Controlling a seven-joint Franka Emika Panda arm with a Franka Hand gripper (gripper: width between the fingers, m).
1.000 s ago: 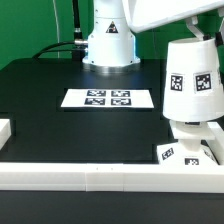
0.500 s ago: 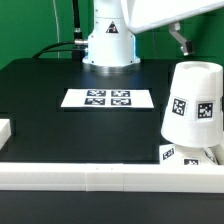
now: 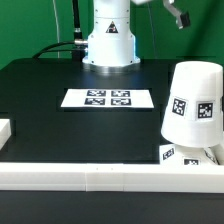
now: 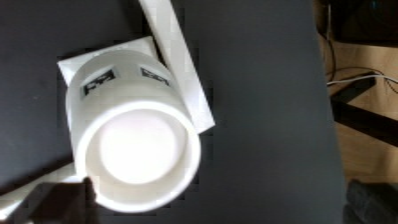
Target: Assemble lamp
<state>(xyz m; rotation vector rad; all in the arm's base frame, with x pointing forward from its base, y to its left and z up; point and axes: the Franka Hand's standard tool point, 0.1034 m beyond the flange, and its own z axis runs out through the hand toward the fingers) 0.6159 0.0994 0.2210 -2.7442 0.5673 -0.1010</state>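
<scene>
Shade (image 3: 192,103) sits on base (image 3: 187,152) at exterior view's near right. Appears rigid, light, smooth; grip across its tapered wall. Gripper (image 3: 180,17) raised clear; opening indeterminate.

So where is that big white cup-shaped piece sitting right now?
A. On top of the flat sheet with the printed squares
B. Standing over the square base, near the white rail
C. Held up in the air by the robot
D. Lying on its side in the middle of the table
B: the shade stands over the base beside the rail, while the gripper is well above and apart from it.
</scene>
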